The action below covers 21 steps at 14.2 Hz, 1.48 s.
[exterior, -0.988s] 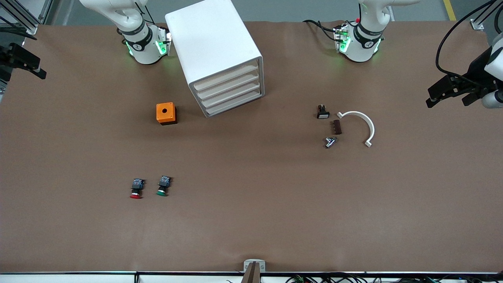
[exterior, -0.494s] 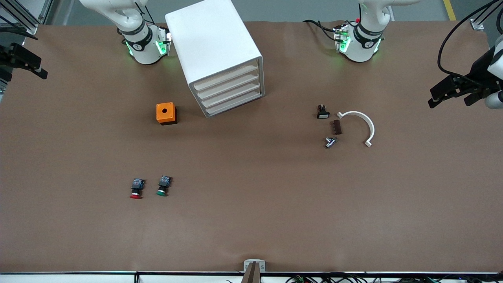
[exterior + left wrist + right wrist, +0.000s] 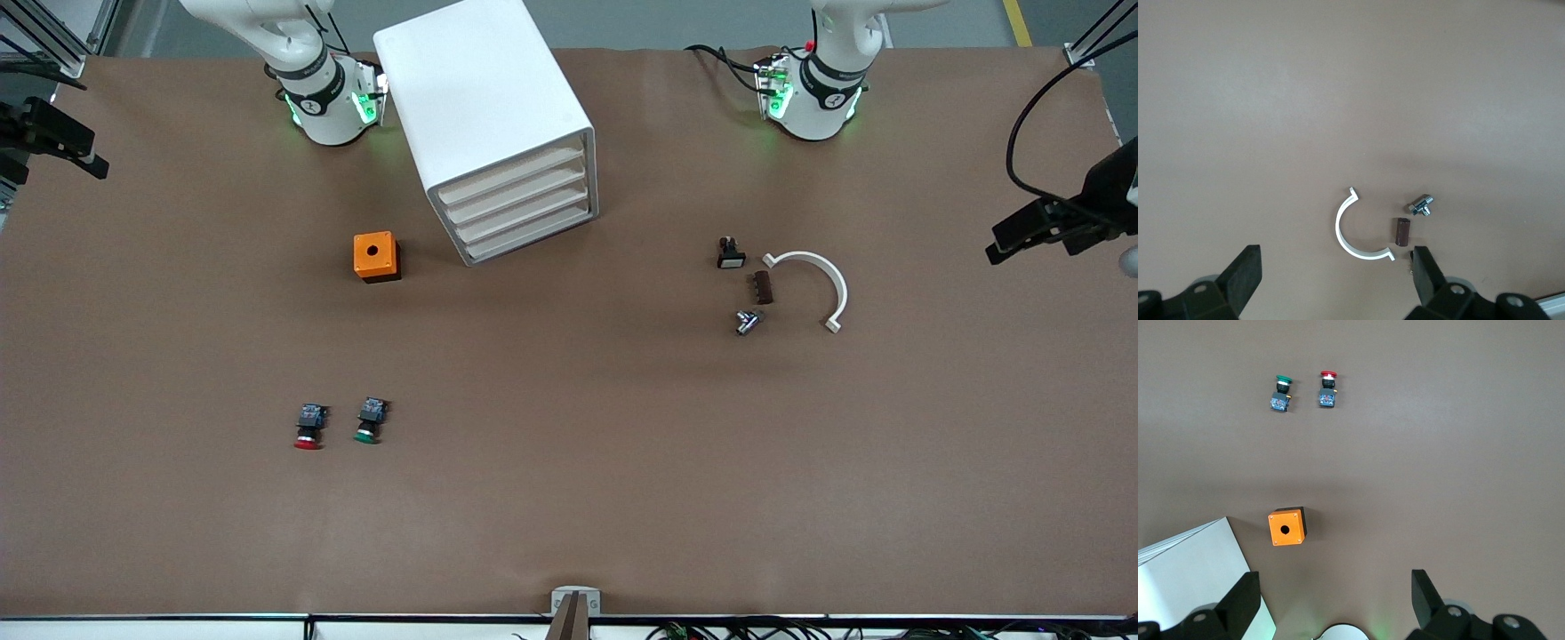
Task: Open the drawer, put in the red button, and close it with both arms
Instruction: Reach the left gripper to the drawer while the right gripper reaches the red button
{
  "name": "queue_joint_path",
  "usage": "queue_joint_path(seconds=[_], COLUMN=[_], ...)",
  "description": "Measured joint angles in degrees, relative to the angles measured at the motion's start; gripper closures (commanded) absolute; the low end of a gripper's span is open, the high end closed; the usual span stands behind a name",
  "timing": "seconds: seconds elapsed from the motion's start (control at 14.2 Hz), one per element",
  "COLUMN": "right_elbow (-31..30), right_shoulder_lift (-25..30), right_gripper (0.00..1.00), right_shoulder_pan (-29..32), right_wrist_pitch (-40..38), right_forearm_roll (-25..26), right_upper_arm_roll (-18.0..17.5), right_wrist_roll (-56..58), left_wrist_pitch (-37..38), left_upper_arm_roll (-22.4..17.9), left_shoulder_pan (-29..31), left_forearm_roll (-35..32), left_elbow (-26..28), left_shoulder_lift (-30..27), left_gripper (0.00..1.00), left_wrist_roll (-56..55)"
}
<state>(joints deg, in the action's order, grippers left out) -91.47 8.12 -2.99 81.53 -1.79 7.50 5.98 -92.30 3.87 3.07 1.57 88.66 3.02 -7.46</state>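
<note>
Four drawers sit shut in the white cabinet; top drawer flush with the rest. Cabinet stands near the right arm's base, its front angled toward the camera.

Red button lies on the brown surface, nearer the camera than the cabinet, cap toward the camera. Green button just beside it, apart, at roughly its 3 o'clock in the front view. Orange box with a hole rests between the buttons and the cabinet.

Toward the left arm's end: white curved clip, small brown block, metal fitting, small black part, clustered.

Left end effector open, holding nothing, up over the table edge at the left arm's end. Right end effector open, empty, up near the right arm's end.
</note>
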Motion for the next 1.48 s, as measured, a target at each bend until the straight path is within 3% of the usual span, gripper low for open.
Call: queue_joint_path(seconds=[0.49, 0.71, 1.06, 1.48], right_elbow=[-0.02, 0.03, 0.31, 1.46], right_shoulder_lift=[0.00, 0.01, -0.92, -8.89], right_gripper=[0.00, 0.00, 0.00, 0.00], right_shoulder_pan=[0.00, 0.00, 0.09, 0.94], right_wrist_pitch=[0.00, 0.10, 0.83, 4.03], right_forearm_roll=[0.00, 0.01, 0.11, 1.32], right_upper_arm_roll=[0.00, 0.09, 0.81, 0.88], right_wrist_roll=[0.00, 0.00, 0.01, 0.02], left_wrist_pitch=[-0.81, 0.41, 3.92, 4.10], left_upper_arm_roll=[0.53, 0.90, 1.20, 1.27], left_shoulder_pan=[-0.51, -3.34, -11.17, -18.02], left_forearm_roll=[0.00, 0.26, 9.49, 27.43], left_elbow=[-0.02, -1.30, -4.86, -6.74], left_shoulder_lift=[8.61, 12.20, 18.22, 25.57], left_gripper=[0.00, 0.00, 0.00, 0.00], left_wrist_roll=[-0.20, -6.64, -31.86, -69.42])
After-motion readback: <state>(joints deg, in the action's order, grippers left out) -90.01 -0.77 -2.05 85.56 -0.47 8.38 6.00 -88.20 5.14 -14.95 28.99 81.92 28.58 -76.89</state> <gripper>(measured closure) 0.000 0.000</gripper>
